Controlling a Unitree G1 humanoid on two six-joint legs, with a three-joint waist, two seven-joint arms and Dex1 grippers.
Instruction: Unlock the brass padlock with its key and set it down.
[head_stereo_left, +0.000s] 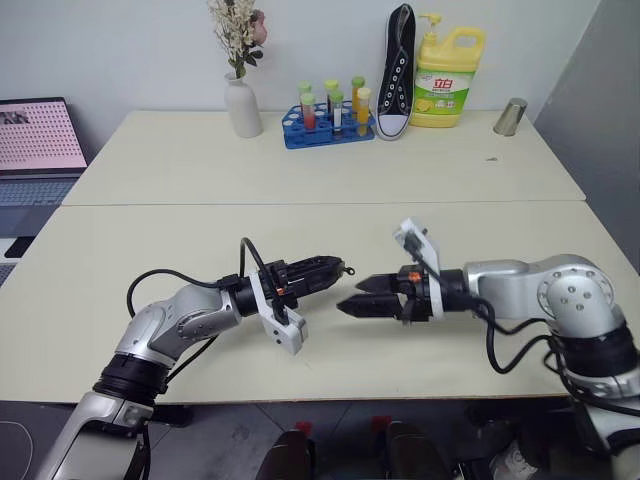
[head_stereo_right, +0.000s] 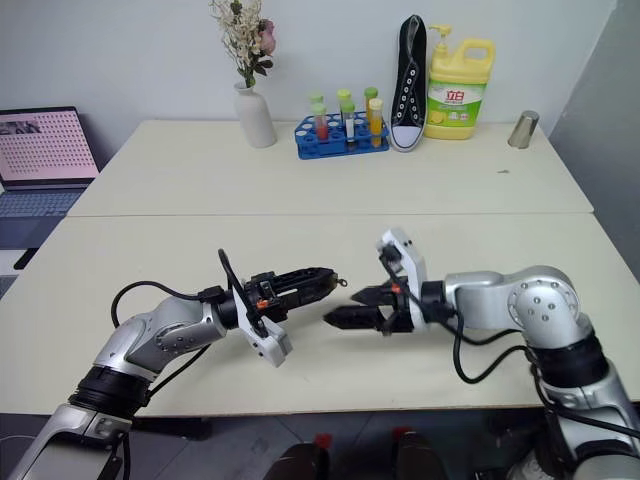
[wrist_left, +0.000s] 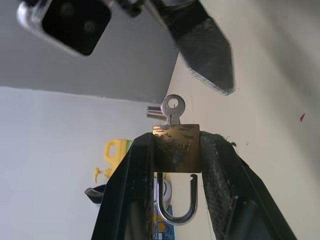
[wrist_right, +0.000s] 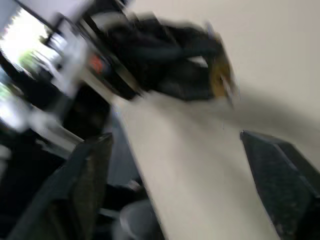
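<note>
The left gripper (head_stereo_left: 330, 268) pinches the brass padlock (wrist_left: 176, 148) by its body, held above the tabletop (head_stereo_left: 330, 180). The key (wrist_left: 171, 111) sits in the keyhole, and in the left wrist view one leg of the silver shackle (wrist_left: 176, 202) looks lifted clear of the body, so the lock is probably already open. The right gripper (head_stereo_left: 362, 298) hangs just beside it, jaws spread and empty. What seems left is handing the padlock to the right gripper and setting it down. Beyond lie two cream tabletops pushed together; at the far edge stand a white vase of dried flowers (head_stereo_left: 240, 100), a blue test-tube rack (head_stereo_left: 325, 125), a black sneaker (head_stereo_left: 397, 70), a yellow detergent bottle (head_stereo_left: 447, 75) and a metal cup (head_stereo_left: 511, 116), with a laptop (head_stereo_left: 38, 140) at the left.
</note>
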